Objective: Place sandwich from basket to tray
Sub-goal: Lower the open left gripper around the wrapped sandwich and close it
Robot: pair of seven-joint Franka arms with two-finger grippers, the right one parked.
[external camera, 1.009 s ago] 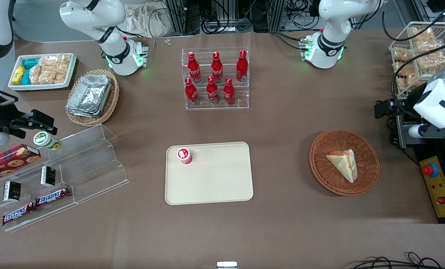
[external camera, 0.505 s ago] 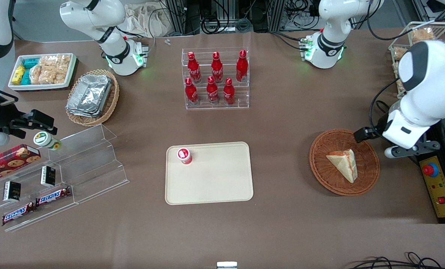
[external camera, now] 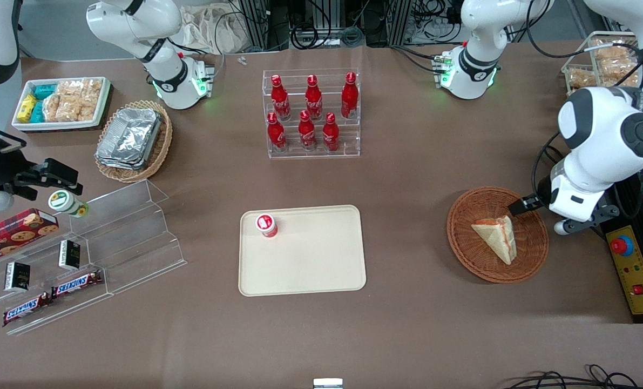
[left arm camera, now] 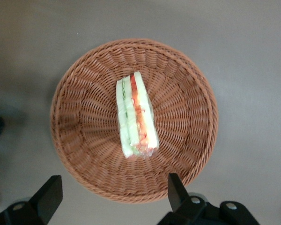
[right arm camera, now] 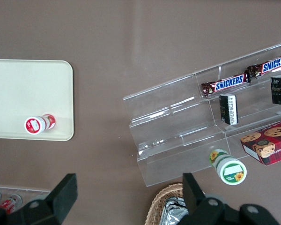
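Looking from the front, the basket (external camera: 498,234) sits on the brown worktop (external camera: 407,178) toward the working arm's end, and the sandwich (external camera: 496,236) lies flat inside it, its point aimed toward the camera. The tray rests well apart from the basket, toward the parked arm's end, with a small red-capped cup (external camera: 266,225) standing in one of its corners farther from the camera. The left arm's hand (external camera: 522,206) hangs over the basket's rim at the edge nearest the working arm's end, above the sandwich's broad end and not touching it. A rack of red bottles (external camera: 311,113) stands farther from the camera than the tray.

From the left wrist, the basket (left arm camera: 134,119) fills most of the scene with the sandwich (left arm camera: 136,114) at its middle, showing its layered edge of pale bread, green and red filling. The hand (left arm camera: 113,193) is spread wide, one dark fingertip (left arm camera: 175,190) over the basket's rim and the other over the worktop (left arm camera: 253,56) just beside the basket; nothing is held between them.

From the right wrist, the tray (right arm camera: 23,84) carries the cup (right arm camera: 39,124) near one corner.
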